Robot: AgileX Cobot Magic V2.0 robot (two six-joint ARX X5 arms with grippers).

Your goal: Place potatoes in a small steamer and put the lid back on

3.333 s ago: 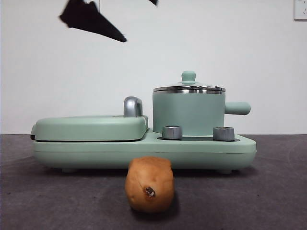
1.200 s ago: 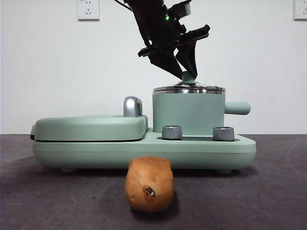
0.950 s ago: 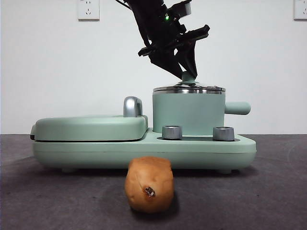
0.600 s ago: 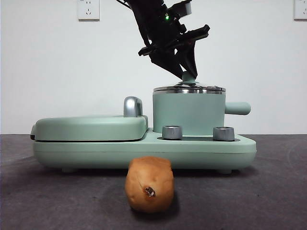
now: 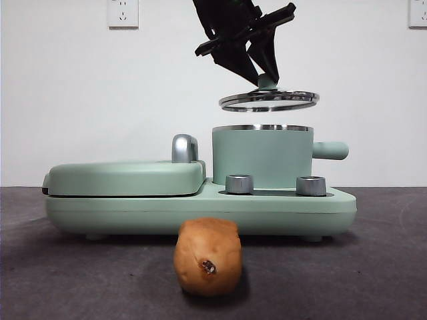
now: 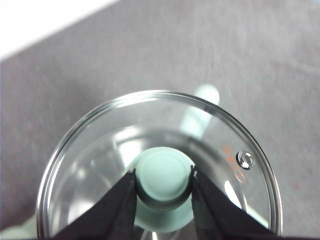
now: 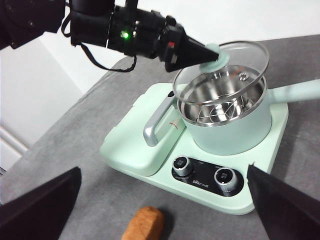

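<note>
Lid: clamped by its knob in left gripper, hovering above open small steamer; next, park it aside; potato awaits wide-open right gripper.

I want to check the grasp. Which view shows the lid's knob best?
The left wrist view: the knob sits large between the left gripper fingers. The front view shows it partly hidden; the right wrist view shows it small.

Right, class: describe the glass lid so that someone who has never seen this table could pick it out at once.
Find the mint-green cooker on the dark table. Above its round pot, the left gripper holds a round disc in the air by its small green knob. That is the lid: clear glass with a steel rim, unlike the flat green griddle cover beside the pot.
</note>
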